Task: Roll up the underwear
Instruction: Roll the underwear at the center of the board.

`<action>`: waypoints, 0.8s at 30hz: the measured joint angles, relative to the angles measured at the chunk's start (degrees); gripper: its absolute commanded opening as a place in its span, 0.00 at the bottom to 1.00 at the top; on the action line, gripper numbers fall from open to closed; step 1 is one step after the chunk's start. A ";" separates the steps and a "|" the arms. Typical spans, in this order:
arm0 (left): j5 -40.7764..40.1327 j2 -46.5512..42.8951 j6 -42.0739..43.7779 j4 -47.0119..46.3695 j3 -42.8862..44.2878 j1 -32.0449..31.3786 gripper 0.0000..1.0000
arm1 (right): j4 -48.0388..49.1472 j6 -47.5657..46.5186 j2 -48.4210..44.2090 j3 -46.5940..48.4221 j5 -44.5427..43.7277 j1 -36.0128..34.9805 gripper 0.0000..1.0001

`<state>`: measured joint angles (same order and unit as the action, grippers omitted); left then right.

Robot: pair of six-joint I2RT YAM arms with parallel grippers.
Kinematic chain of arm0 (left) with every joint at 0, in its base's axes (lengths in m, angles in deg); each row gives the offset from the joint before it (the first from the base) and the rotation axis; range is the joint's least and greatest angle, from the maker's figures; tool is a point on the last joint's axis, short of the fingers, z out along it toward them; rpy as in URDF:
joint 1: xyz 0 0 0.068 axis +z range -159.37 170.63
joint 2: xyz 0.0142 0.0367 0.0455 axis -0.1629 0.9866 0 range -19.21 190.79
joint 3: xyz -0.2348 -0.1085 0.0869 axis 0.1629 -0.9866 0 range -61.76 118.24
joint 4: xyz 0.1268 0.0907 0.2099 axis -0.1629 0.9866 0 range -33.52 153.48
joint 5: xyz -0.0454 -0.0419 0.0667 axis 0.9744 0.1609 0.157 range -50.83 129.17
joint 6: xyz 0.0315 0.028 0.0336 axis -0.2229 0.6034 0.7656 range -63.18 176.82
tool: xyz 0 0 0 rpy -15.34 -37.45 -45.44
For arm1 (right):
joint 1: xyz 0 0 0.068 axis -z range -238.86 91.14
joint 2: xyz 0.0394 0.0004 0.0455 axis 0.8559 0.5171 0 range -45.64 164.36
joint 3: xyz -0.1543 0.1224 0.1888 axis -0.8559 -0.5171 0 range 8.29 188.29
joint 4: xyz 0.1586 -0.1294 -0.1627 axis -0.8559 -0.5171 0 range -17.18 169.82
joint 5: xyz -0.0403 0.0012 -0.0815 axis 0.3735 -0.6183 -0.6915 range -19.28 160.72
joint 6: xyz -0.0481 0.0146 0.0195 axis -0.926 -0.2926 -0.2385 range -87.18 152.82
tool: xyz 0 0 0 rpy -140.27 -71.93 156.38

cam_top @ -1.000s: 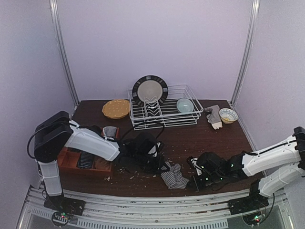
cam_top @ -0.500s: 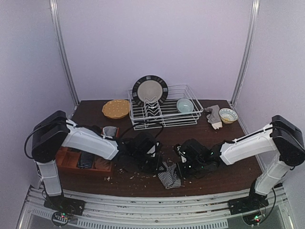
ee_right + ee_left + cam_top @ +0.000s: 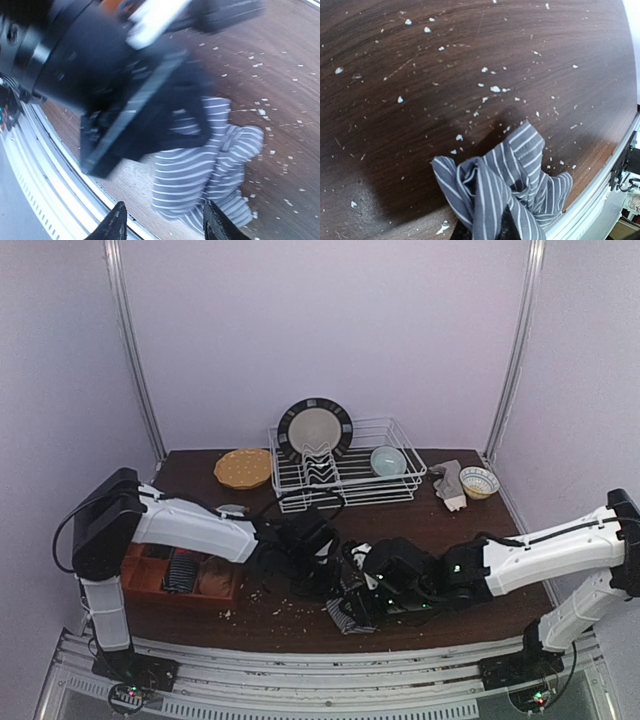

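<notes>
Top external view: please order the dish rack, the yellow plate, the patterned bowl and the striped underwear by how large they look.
1. dish rack
2. yellow plate
3. patterned bowl and striped underwear look alike; the underwear is partly hidden, so I do not rank them.

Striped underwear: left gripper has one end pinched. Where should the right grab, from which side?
Probably the free bunched end of the striped underwear, toward the front edge of the table, away from the left gripper and its pinch. Bring the open right gripper straight down: the folds pile up there, and the left gripper crowds the other end.
</notes>
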<state>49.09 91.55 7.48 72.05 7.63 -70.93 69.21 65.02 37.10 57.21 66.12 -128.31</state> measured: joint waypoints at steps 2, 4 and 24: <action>0.13 1.14 -0.46 2.12 1.95 0.02 0.00 | -0.13 -0.02 2.80 1.53 -0.74 -1.16 0.53; 0.33 1.73 -1.18 3.50 3.04 0.02 0.00 | -0.39 0.17 4.87 2.45 -1.84 -1.95 0.54; 2.01 2.19 -4.76 3.08 2.43 0.70 0.71 | 6.71 5.68 10.99 -0.72 -3.93 -1.03 0.00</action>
<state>51.10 93.74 2.71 75.14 10.05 -70.23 75.92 70.71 48.09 56.49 62.18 -129.34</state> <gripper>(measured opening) 0.313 0.071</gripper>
